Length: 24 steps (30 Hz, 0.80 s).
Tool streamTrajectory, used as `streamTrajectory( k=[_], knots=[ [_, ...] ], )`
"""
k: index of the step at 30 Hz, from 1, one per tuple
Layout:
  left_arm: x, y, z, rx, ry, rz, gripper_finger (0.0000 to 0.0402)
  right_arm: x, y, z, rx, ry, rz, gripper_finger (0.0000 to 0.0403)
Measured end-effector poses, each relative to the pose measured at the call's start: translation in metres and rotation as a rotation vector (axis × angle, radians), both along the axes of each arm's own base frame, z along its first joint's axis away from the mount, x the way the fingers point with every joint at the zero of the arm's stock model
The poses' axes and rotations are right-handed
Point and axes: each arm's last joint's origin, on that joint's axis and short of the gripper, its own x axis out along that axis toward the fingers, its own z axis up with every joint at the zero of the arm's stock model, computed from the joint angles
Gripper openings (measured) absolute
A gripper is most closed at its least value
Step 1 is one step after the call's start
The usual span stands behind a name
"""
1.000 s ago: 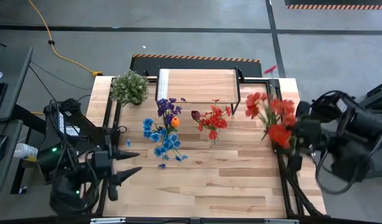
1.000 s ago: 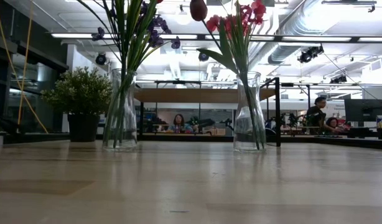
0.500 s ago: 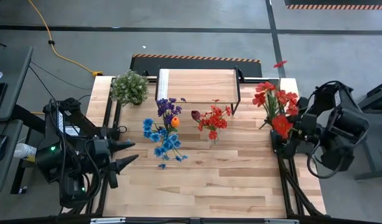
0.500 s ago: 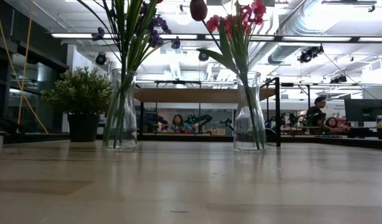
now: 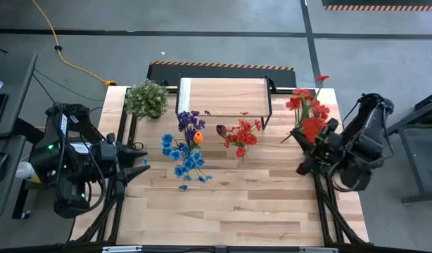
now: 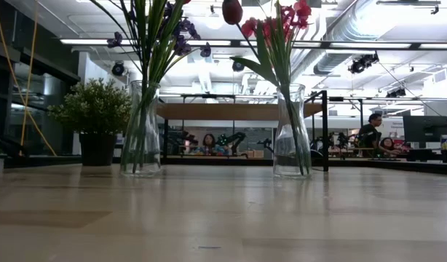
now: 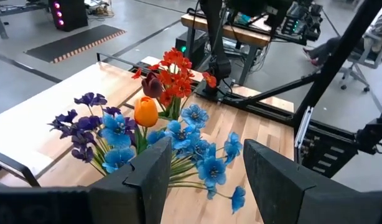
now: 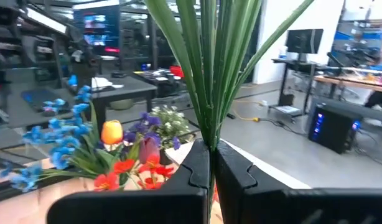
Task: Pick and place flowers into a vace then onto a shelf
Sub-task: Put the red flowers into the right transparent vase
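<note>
A bunch of red flowers (image 5: 309, 116) with long, strap-like green stems is clamped in the right pincer (image 5: 316, 150) at the bench's 3 o'clock edge, not yet in a vase. Two clear, flared glass vases (image 6: 143, 129) at bench centre already hold the blue-purple-orange and red-maroon sprays, but neither stands on the light-wood, black-legged shelf (image 5: 223, 96) at 12 o'clock. The left pincer (image 5: 140, 161) waits released at 9 o'clock, gripping nothing.
</note>
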Motion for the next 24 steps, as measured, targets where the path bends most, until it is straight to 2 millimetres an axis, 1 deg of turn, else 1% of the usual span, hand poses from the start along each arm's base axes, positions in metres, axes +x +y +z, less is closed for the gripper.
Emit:
streamTrajectory(
  k=[9, 24],
  knots=[
    [-0.006, 0.012, 0.006, 0.010, 0.008, -0.023, 0.0232, 0.020, -0.006, -0.023, 0.046, -0.037, -0.111, 0.0000],
    [-0.018, 0.035, 0.016, 0.028, -0.004, -0.046, 0.0232, 0.054, -0.018, -0.075, 0.170, -0.164, -0.278, 0.0000]
  ],
)
